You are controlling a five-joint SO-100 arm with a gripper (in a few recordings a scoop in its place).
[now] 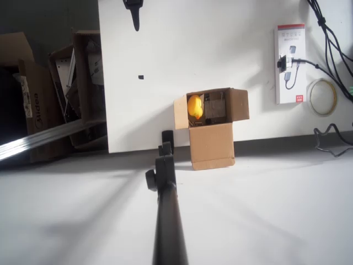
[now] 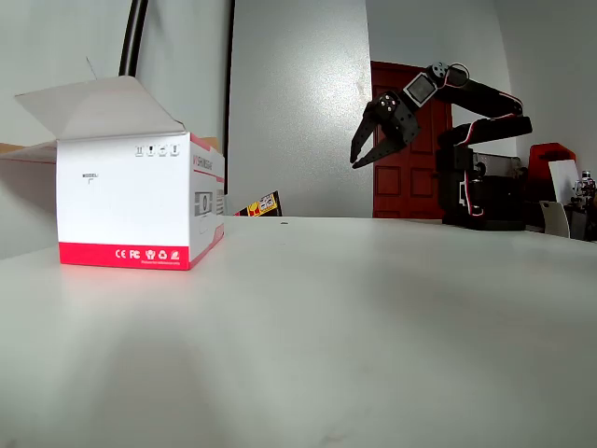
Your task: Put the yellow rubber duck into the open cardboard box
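The yellow rubber duck (image 1: 194, 106) lies inside the open cardboard box (image 1: 212, 144), against its left wall, with whitish scraps beside it. The small brown box stands near the front edge of the white table (image 1: 220, 33), flaps spread. In the fixed view my black gripper (image 2: 358, 157) hangs in the air, far off and well above the table. Its fingers are shut and hold nothing. At the top edge of the overhead view a black pointed tip (image 1: 134, 16) reaches in, far from the box; it looks like the gripper's end.
A white and red carton (image 1: 290, 63) with a cabled device lies at the table's right, near a tape roll (image 1: 322, 96) and cables. It (image 2: 140, 201) stands close in the fixed view. Darker cartons (image 1: 49, 94) sit left. A black pole (image 1: 167, 215) rises at the bottom.
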